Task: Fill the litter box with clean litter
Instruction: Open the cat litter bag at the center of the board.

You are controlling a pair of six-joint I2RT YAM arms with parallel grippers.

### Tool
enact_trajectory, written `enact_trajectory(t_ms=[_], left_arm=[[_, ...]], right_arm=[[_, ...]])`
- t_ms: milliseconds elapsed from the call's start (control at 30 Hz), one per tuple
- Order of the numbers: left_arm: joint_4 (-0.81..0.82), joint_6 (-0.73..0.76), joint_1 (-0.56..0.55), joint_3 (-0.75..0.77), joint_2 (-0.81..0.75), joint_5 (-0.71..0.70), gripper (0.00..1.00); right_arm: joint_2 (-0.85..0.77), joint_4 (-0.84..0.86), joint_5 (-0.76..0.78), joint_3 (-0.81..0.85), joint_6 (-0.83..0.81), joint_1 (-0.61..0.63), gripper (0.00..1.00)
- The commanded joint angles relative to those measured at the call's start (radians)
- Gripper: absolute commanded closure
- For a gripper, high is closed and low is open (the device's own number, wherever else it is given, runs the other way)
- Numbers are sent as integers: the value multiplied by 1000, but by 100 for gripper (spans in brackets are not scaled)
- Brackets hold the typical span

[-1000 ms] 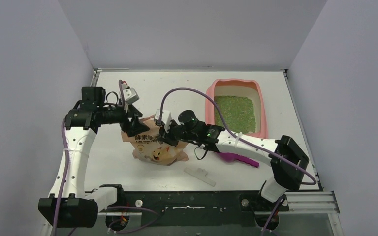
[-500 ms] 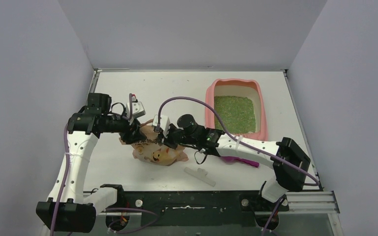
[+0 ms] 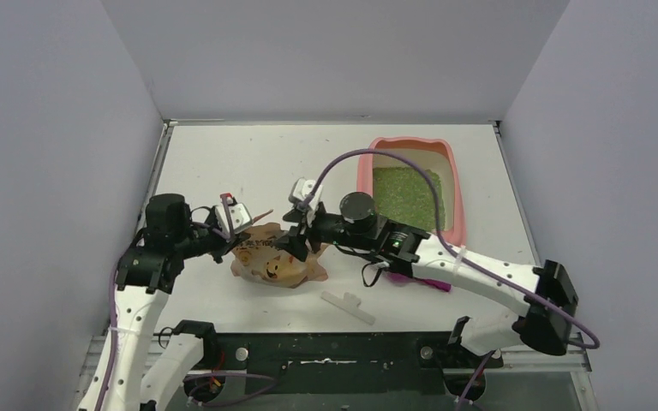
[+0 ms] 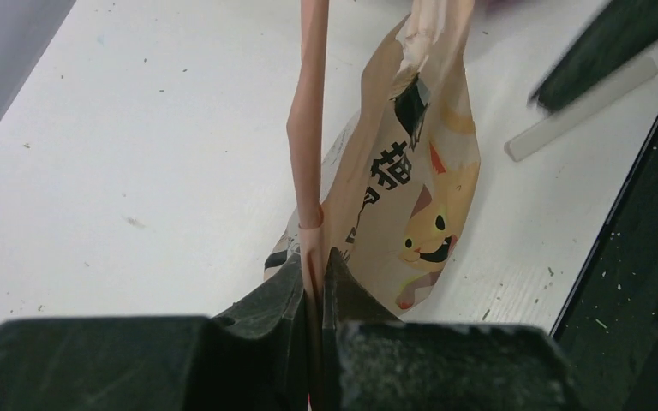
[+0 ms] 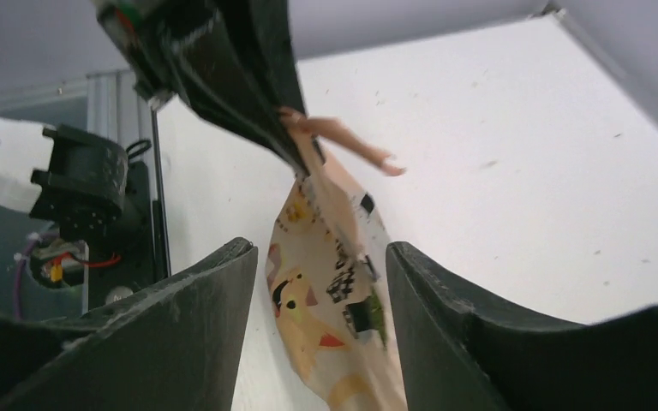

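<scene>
Swapping hands on the bag is what has just happened. From the top view, the left fingers, which a second ago stood parted by the top of the bag, are now clamped on its upper edge. The right fingers, until now pinching that bag, have come apart and let go. The bag has sagged lower onto the table. The litter box sits at the far right of the table, well apart from both sets of fingers, with a bed of green litter already in it. I judge this a regrip before another pour.

In the left wrist view, the left fingers are pressed together on a thin strip of the bag, which hangs away from them toward the table. The litter box is out of view.

In the right wrist view, the right fingers stand wide apart. The bag lies between them without touching either.
</scene>
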Motion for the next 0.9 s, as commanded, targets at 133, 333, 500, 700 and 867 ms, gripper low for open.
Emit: enact_trajectory(t_ms=[133, 333, 500, 700, 867], left_arm=[[182, -120, -5, -80, -144, -18, 100], [102, -120, -7, -88, -204, -20, 100], [109, -138, -7, -92, -221, -9, 100], [86, -125, -7, -70, -209, -8, 100], [80, -124, -6, -62, -208, 2, 100]], right_arm=[[-140, -148, 50, 42, 278, -186, 31], [-56, -306, -147, 96, 282, -229, 28], [6, -309, -217, 119, 273, -221, 31], [58, -378, -214, 169, 204, -206, 33], [85, -417, -151, 189, 192, -199, 33]])
